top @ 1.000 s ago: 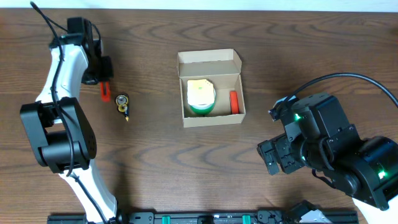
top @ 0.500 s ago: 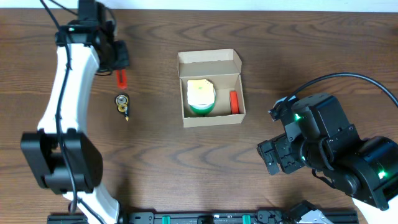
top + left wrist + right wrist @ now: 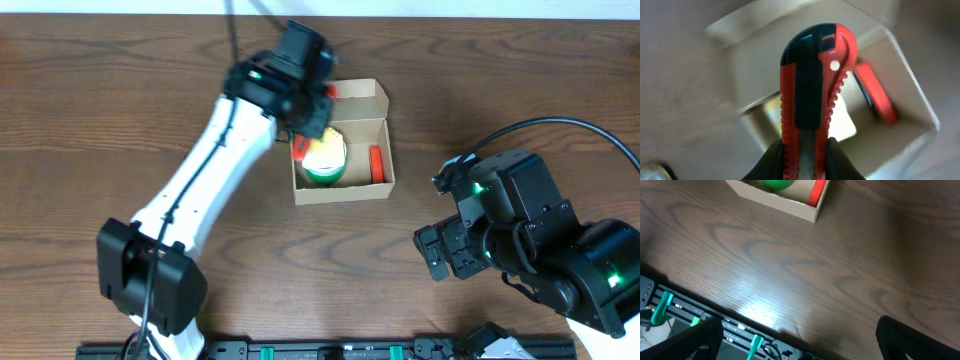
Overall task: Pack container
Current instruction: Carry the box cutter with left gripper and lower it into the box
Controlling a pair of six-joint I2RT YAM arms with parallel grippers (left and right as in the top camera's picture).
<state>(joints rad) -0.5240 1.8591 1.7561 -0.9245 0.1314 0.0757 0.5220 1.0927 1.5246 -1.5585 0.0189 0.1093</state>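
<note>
Hanging over the open cardboard box (image 3: 345, 190) in the middle of the table (image 3: 500, 60), the left gripper (image 3: 805, 152) pinches a red-and-black utility knife (image 3: 815, 85) between narrow fingers. Inside the box sit a green-and-yellow roll (image 3: 323, 155) and a red thing (image 3: 376, 163) against its right wall. The right gripper (image 3: 797, 325) gapes wide with nothing in it, well off to the box's right.

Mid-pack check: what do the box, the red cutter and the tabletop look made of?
box: matte tan cardboard, with folded flaps and raw edges.
cutter: likely glossy red and black plastic, with moulded ribs.
tabletop: dark wood grain with a slight sheen, possibly laminate.
</note>
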